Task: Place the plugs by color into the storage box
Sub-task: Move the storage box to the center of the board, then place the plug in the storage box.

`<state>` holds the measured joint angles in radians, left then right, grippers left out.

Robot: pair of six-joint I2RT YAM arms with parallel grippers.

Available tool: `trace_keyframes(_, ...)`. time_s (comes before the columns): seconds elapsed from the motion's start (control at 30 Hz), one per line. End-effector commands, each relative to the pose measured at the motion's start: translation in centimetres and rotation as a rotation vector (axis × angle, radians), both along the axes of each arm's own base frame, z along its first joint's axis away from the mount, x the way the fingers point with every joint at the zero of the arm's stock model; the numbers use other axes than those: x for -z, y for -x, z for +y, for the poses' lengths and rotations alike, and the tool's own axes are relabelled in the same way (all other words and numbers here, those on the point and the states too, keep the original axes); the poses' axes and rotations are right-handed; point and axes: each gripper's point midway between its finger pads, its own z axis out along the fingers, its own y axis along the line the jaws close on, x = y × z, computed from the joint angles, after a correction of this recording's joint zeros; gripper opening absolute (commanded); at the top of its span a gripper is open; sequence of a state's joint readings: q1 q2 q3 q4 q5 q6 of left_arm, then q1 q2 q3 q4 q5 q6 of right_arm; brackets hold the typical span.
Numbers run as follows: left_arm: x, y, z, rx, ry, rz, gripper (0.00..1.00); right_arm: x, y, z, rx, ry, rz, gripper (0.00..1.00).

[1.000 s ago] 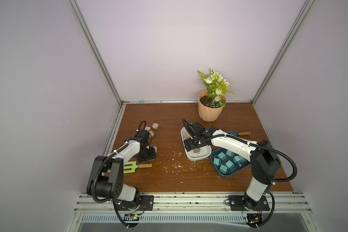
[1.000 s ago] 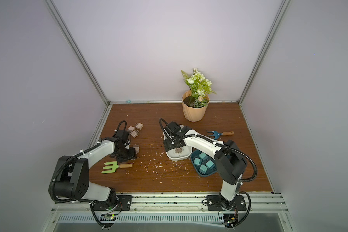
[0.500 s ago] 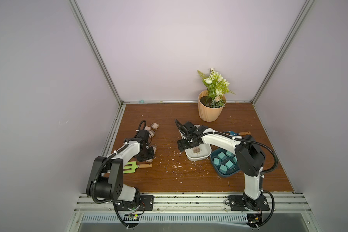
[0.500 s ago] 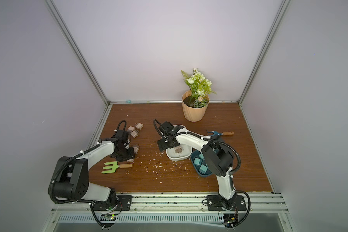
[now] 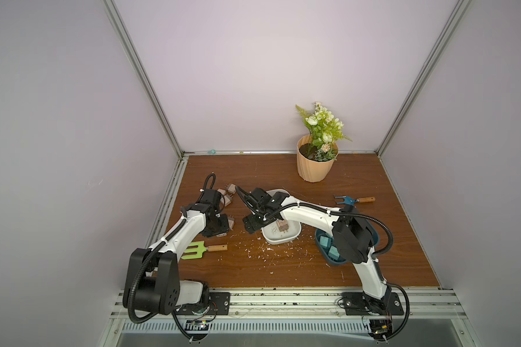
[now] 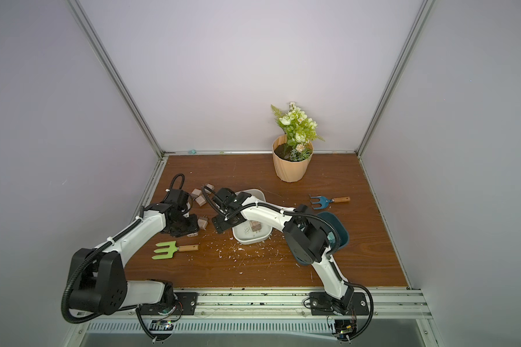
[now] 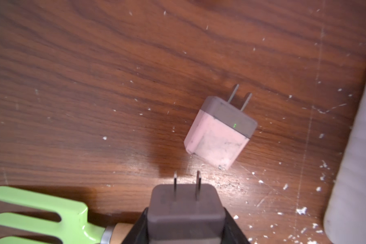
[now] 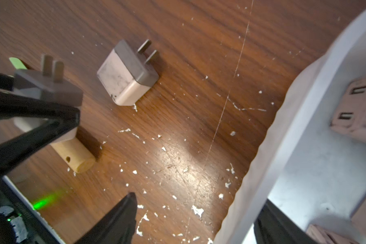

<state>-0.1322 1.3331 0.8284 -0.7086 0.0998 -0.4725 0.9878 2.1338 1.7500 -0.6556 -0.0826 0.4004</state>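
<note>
The left gripper [image 7: 186,224] was pinching one plug. This held plug [image 7: 185,208] had its two metal prongs sticking out past the fingers. Just beside it, one loose tan plug [image 7: 218,133] lay on its side on the wooden table [image 7: 93,63], and the two did not touch. One green garden fork [image 7: 36,213] lay close by, with its handle running behind the gripper. Farther back, near the left arm, three tan plugs [image 5: 231,188] sat in a little bunch.

The right gripper [image 8: 199,221] was spread wide with nothing in it. It had one finger on each side of the rim of the white tub [image 8: 294,118]. One plug in the tub [image 8: 359,109] showed well, and bits of two more peeked in at the edge of the wrist view.

Next to the white tub was one teal tub [image 6: 340,232]. Two teal plugs [image 5: 324,240] showed inside it, and the right arm hid the rest. One blue garden fork [image 5: 346,199] lay farther back. One flower pot [image 5: 315,168] stood by the back wall, well apart from the tubs.
</note>
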Motion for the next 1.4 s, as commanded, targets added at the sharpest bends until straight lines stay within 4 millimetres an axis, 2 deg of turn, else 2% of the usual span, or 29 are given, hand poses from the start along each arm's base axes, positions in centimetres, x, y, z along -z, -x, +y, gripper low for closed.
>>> trace_keyframes(0.0, -2.2, -0.2, -1.0, -0.025, 0.043, -0.023, 0.45, -5.2, -2.1, -2.2, 0.063, -0.035, -0.090, 0.88)
trace_keyframes(0.1, -4.1, -1.4, -2.6, -0.022, 0.083, -0.063, 0.45, -6.9, -3.4, -5.0, 0.127, -0.041, -0.117, 0.88)
trace_keyframes(0.2, -5.7, -3.0, -5.4, 0.022, 0.091, -0.094, 0.45, -7.6, -4.5, -8.6, 0.199, -0.032, -0.128, 0.88)
trace_keyframes(0.43, -7.7, -7.0, -15.0, 0.198, 0.114, -0.123, 0.45, -7.8, -5.5, -16.2, 0.328, -0.008, -0.132, 0.88)
trace_keyframes(0.53, -7.4, -8.1, -19.0, 0.269, 0.115, -0.121, 0.45, -7.3, -5.2, -18.4, 0.363, 0.004, -0.126, 0.88)
trace_keyframes(0.57, -6.6, -8.1, -20.0, 0.290, 0.107, -0.102, 0.45, -7.1, -5.0, -18.9, 0.373, 0.005, -0.121, 0.88)
trace_keyframes(0.6, -6.9, -8.7, -21.2, 0.305, 0.113, -0.114, 0.45, -7.0, -4.9, -19.3, 0.379, 0.004, -0.119, 0.88)
trace_keyframes(0.63, -6.2, -8.8, -22.0, 0.318, 0.109, -0.102, 0.45, -6.9, -4.7, -19.6, 0.385, 0.003, -0.114, 0.88)
trace_keyframes(0.73, -3.8, -8.7, -22.9, 0.345, 0.069, -0.064, 0.45, -6.7, -4.2, -20.4, 0.401, 0.000, -0.105, 0.88)
trace_keyframes(0.87, -0.6, -8.5, -22.8, 0.360, 0.015, -0.006, 0.46, -6.3, -3.6, -20.8, 0.403, -0.003, -0.095, 0.88)
trace_keyframes(1.07, 2.1, -8.6, -22.5, 0.348, -0.024, 0.031, 0.46, -6.4, -3.8, -21.2, 0.406, -0.004, -0.111, 0.88)
trace_keyframes(1.2, 4.2, -8.3, -22.2, 0.354, -0.046, 0.073, 0.51, -6.2, -3.9, -21.2, 0.402, -0.003, -0.107, 0.88)
trace_keyframes(1.3, 4.5, -8.2, -22.5, 0.369, -0.035, 0.083, 0.54, -6.0, -3.9, -21.0, 0.400, -0.007, -0.104, 0.88)
trace_keyframes(1.37, 3.0, -8.5, -22.7, 0.374, -0.024, 0.052, 0.66, -6.3, -4.0, -21.0, 0.401, -0.011, -0.106, 0.88)
